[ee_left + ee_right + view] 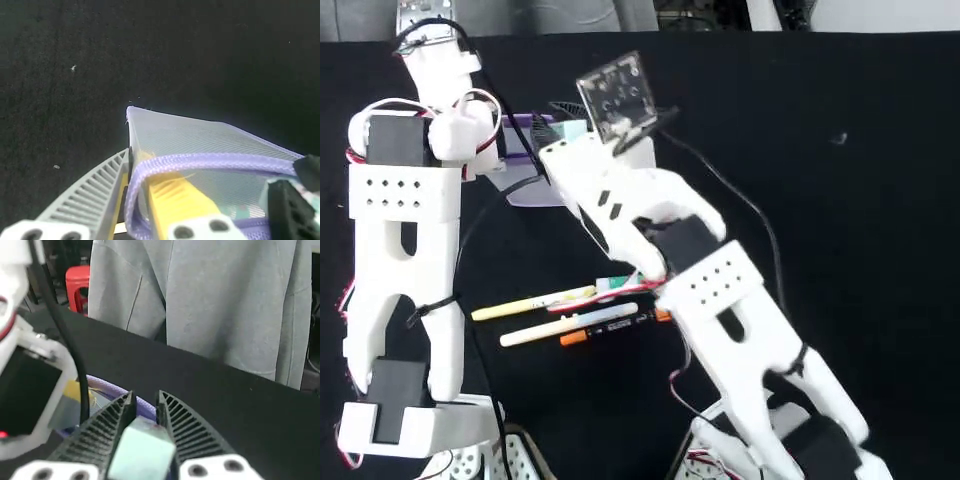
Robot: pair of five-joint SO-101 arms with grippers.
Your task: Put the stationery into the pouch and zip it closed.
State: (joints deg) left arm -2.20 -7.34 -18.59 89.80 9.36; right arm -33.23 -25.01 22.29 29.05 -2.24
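with my left end effector (134,157) pinching the pouch (200,137) rim at 11 o'clock and my right end effector (145,400) clenched on the green eraser (142,450) at its mouth, i fear a mistimed release drops it onto the surface (840,200).

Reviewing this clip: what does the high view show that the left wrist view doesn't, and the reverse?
High view alone: three pens lying on the table in front of the arms. Left wrist view alone: the pouch's mesh weave and purple rim up close, with the left gripper and its jaws shut on that rim. Both: the pouch, the black table, and the right gripper holding a pale green block by the pouch.
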